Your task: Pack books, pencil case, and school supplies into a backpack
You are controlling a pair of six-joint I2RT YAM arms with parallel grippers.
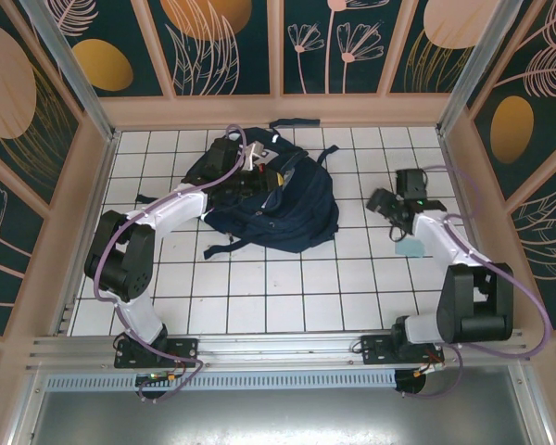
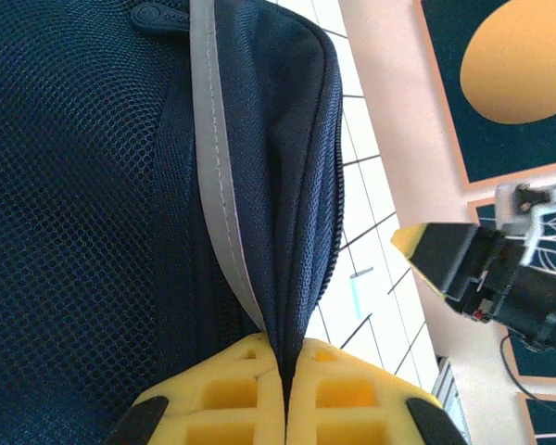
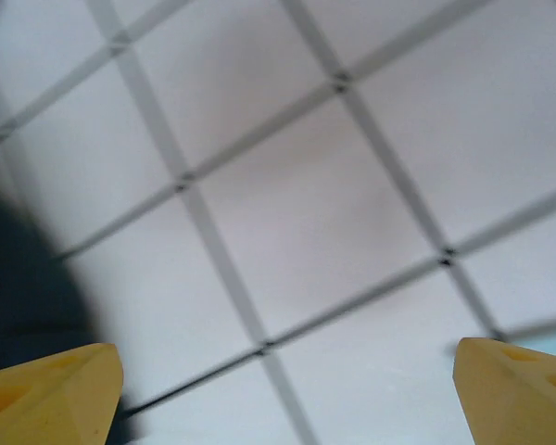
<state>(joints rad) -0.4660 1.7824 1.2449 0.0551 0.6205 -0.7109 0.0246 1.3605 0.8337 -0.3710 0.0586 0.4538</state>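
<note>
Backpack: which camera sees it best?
Top external: the navy backpack shows end to end. Left wrist gives a close-up of its mesh and grey stripe. Right wrist has a dark blur at the edge.

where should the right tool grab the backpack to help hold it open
Likely the backpack zip rim on its right side, opposite the fold the left tool pinches. Bring the open right tool in low from the right: the bag lies slumped, so a thin rim suits a pinch.

backpack [image 2: 74, 232]: matt mesh cloth | stripe [image 2: 221, 185]: smooth grey | table [image 3: 296, 213]: smooth
</note>
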